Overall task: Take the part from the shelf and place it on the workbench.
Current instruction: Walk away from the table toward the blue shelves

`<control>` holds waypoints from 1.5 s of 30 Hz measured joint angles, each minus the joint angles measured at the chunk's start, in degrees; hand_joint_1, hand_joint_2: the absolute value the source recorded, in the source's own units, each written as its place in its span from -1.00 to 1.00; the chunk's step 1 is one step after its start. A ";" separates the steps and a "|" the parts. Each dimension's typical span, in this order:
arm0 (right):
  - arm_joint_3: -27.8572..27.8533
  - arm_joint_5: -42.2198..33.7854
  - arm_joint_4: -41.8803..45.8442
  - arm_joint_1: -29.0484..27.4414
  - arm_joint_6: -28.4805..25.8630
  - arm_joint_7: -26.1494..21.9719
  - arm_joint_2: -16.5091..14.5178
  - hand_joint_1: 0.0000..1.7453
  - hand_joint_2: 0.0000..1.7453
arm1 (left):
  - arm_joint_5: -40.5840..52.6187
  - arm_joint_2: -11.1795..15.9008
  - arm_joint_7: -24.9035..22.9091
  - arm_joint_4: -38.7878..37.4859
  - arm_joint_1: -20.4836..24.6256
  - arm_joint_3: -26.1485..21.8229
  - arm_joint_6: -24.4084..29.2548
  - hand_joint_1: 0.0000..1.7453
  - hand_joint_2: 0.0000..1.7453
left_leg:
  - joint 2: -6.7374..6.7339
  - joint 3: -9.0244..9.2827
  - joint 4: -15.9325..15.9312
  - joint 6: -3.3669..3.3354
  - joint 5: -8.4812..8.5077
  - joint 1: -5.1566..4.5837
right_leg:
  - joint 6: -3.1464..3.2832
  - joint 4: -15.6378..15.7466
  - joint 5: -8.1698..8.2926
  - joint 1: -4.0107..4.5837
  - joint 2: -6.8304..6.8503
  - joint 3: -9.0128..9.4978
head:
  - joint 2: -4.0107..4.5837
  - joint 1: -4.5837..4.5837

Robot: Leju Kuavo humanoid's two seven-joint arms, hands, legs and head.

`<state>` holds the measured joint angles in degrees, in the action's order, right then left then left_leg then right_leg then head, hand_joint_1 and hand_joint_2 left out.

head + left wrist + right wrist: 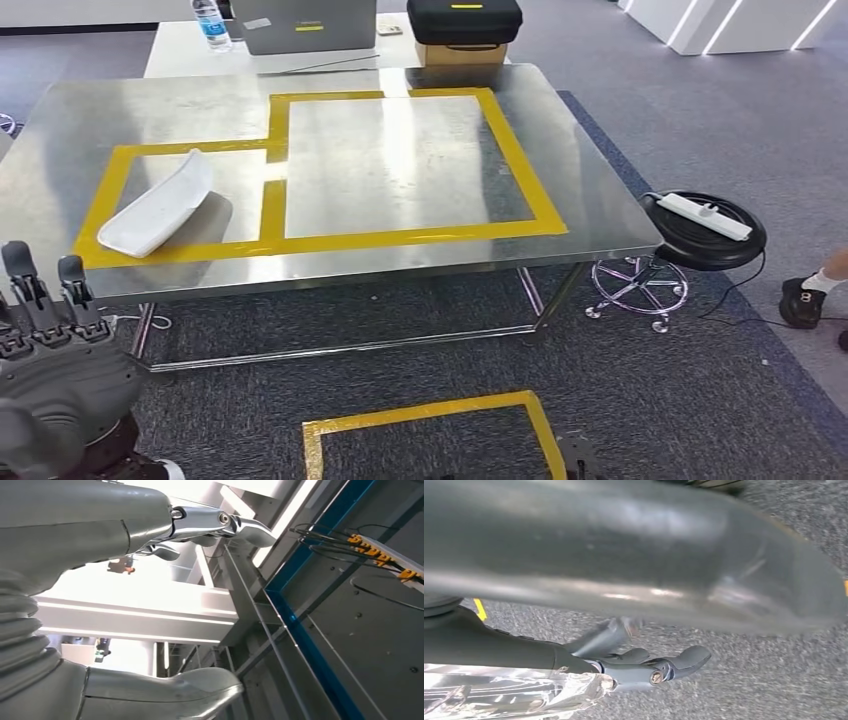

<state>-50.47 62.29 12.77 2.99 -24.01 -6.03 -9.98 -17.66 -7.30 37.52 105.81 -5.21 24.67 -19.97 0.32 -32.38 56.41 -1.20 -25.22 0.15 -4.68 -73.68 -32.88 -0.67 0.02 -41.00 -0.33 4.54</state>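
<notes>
The robot's left hand [45, 330] is up at the low left of the head view, its dark fingers [25, 280] spread apart and holding nothing. The right hand [644, 665] hangs over grey carpet; I cannot tell if it is open or closed. The long white curved plastic part [158, 208] lies on the shiny metal workbench [400, 170], inside the left yellow tape box [270, 215].

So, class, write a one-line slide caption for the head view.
Curved white plastic part lies on the yellow-taped steel workbench; the left robot hand is raised, empty, at its near edge.
</notes>
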 joint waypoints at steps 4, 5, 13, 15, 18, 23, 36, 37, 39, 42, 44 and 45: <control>-0.12 0.01 -0.01 0.18 0.01 0.00 -0.01 -1.00 -1.00 | 0.11 0.00 0.04 -0.02 0.00 0.07 0.03 -1.00 1.00 | 0.07 -1.81 0.06 0.40 1.57 -0.21 | 0.79 9.83 3.32 0.19 -0.05 8.58 | 0.00 0.03; -0.13 0.02 -0.01 0.31 0.01 0.01 -0.01 -1.00 -1.00 | 0.12 0.00 0.10 -0.02 0.02 0.09 0.04 -1.00 1.00 | 0.08 -2.05 0.05 0.66 1.96 -0.25 | 1.01 13.71 4.02 0.31 -0.10 11.21 | -0.01 -0.04; -0.32 0.05 0.01 0.69 0.01 0.01 -0.01 -1.00 -1.00 | 0.15 0.12 0.49 -0.04 0.12 0.19 0.17 -1.00 1.00 | 0.05 -5.31 7.05 3.28 -4.36 -0.06 | 3.64 18.01 7.39 0.35 0.06 10.61 | 0.00 -0.27; -0.36 0.07 0.00 0.64 0.01 0.00 -0.01 -1.00 -1.00 | 0.14 0.21 0.49 -0.05 0.11 0.19 0.19 -1.00 1.00 | 0.05 -7.16 14.23 3.62 -8.11 -0.03 | 3.66 17.92 8.63 0.34 0.14 8.95 | 0.00 -0.40; -0.41 0.09 -0.01 0.62 0.01 0.00 -0.01 -1.00 -1.00 | 0.13 0.36 0.49 -0.07 0.12 0.18 0.22 -1.00 1.00 | 0.04 -3.87 13.21 3.80 -5.33 0.08 | 3.28 17.64 10.27 0.23 0.24 6.62 | 0.00 -0.40; -0.44 0.17 0.02 0.65 0.01 0.00 -0.01 -1.00 -1.00 | 0.12 0.40 0.52 -0.07 0.27 0.23 0.23 -1.00 1.00 | 0.24 5.45 -0.82 2.55 -4.21 0.08 | 1.97 16.46 12.32 0.48 0.11 4.29 | 0.00 -0.36; -0.57 0.20 0.01 0.62 0.01 0.01 -0.01 -1.00 -1.00 | 0.09 0.37 0.55 -0.08 0.22 0.29 0.23 -1.00 1.00 | -0.05 -2.23 -0.39 0.95 2.63 -0.08 | 1.18 14.21 4.65 0.28 -0.10 12.27 | -0.01 -0.03; -0.57 0.22 0.01 0.74 0.01 -0.01 -0.01 -1.00 -1.00 | 0.09 0.36 0.55 -0.08 0.24 0.30 0.23 -1.00 1.00 | -0.08 -2.36 -0.39 1.27 3.06 -0.11 | 1.30 16.77 4.25 0.38 -0.20 13.84 | -0.01 -0.03; -0.57 0.23 -0.01 0.79 0.01 0.00 -0.01 -1.00 -1.00 | 0.08 0.34 0.55 -0.09 0.24 0.33 0.23 -1.00 1.00 | -0.14 -2.49 -0.55 1.97 3.98 -0.08 | 1.74 18.01 4.28 0.54 -0.29 13.89 | -0.02 -0.09; -0.62 0.21 -0.01 0.77 0.01 0.01 -0.01 -1.00 -1.00 | 0.08 0.38 0.56 -0.09 0.20 0.35 0.24 -1.00 1.00 | -0.11 -3.97 1.99 2.92 0.87 0.05 | 3.09 18.18 6.00 0.34 0.04 12.34 | -0.01 -0.36; -0.63 0.21 -0.01 0.79 0.01 0.02 -0.01 -1.00 -1.00 | 0.08 0.44 0.57 -0.09 0.19 0.35 0.25 -1.00 1.00 | -0.11 -6.27 8.79 3.34 -5.04 0.08 | 3.60 18.15 7.33 0.30 0.13 10.79 | 0.00 -0.64; -0.63 0.20 -0.01 0.75 0.01 0.02 -0.01 -1.00 -1.00 | 0.08 0.48 0.57 -0.09 0.18 0.36 0.25 -1.00 1.00 | -0.11 -7.27 12.62 3.47 -7.15 0.09 | 3.65 18.11 7.95 0.32 0.16 9.92 | 0.00 -0.70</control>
<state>-51.11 62.49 12.76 3.73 -24.00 -6.01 -9.99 -17.58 -6.82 38.10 105.72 -5.04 25.02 -19.71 0.21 -39.65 69.03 2.28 -32.37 0.24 -1.03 -55.57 -24.93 -0.35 0.18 -31.09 -0.33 3.84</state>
